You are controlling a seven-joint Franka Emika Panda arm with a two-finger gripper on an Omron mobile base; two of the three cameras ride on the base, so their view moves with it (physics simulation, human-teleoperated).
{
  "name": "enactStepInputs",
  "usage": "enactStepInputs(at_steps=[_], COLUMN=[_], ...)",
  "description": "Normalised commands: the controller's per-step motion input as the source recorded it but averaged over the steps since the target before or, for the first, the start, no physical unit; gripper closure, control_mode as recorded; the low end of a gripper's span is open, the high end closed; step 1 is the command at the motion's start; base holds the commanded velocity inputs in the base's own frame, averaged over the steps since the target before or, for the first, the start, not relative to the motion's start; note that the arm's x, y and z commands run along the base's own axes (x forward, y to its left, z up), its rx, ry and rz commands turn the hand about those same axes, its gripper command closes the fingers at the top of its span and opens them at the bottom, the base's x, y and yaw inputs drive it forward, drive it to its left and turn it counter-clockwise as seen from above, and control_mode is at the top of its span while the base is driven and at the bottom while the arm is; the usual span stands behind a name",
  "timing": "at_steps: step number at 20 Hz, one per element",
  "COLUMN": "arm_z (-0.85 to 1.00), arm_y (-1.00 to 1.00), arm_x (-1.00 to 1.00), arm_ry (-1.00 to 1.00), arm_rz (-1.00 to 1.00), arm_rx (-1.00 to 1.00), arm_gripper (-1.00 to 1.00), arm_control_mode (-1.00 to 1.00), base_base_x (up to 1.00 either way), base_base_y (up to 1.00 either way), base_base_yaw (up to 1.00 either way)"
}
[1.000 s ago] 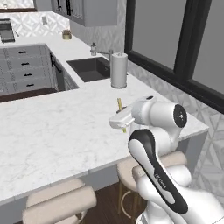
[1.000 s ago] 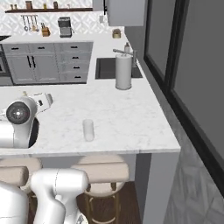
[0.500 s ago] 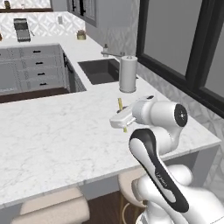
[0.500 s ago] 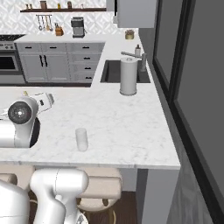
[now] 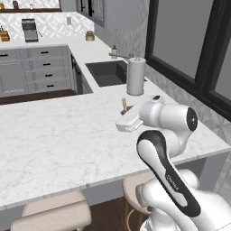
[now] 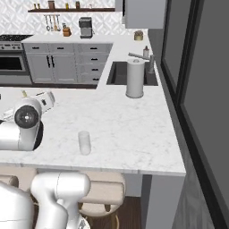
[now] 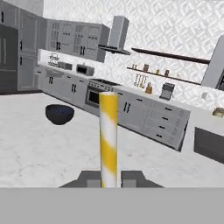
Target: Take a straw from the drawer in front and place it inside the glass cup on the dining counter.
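Since a second earlier both base views had swung, so the base had driven; the gripper kept its jaws pinching the upright straw above the dining counter. The glass cup apparently stood untouched, right of the arm.

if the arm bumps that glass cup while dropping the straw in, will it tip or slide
The cup looks small, taller than wide and seemingly empty, so it is probably light and apt to tip. The polished marble counter likely lets it slide easily. The straw, upright in the end effector, looks thin and stiff, so its tip could nudge the rim.
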Motion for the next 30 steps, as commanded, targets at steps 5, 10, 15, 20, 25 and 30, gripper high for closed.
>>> enactStepInputs(at_steps=[5, 10, 15, 20, 25, 30], arm_z=[0.14, 0.0, 0.0, 0.0, 0.0, -0.04], arm_y=[-0.37, -0.4, -0.46, -0.4, -0.29, -0.25], arm_x=[0.3, 0.51, 0.34, 0.01, 0.0, 0.0], arm_ry=[-0.27, -0.03, 0.01, 0.0, 0.04, 0.11], arm_rz=[0.36, 0.33, 0.31, 0.24, 0.1, 0.02], arm_rx=[-0.03, 0.0, 0.0, 0.02, 0.03, 0.01], arm_gripper=[1.0, 1.0, 1.0, 1.0, 1.0, 1.0], arm_control_mode=[-1.0, -1.0, -1.0, -1.0, -1.0, -1.0], base_base_x=[0.0, 0.0, 0.0, 0.0, 0.0, 0.0], base_base_y=[0.0, 0.0, 0.0, 0.0, 0.0, 0.0], base_base_yaw=[0.0, 0.0, 0.0, 0.0, 0.0, 0.0])
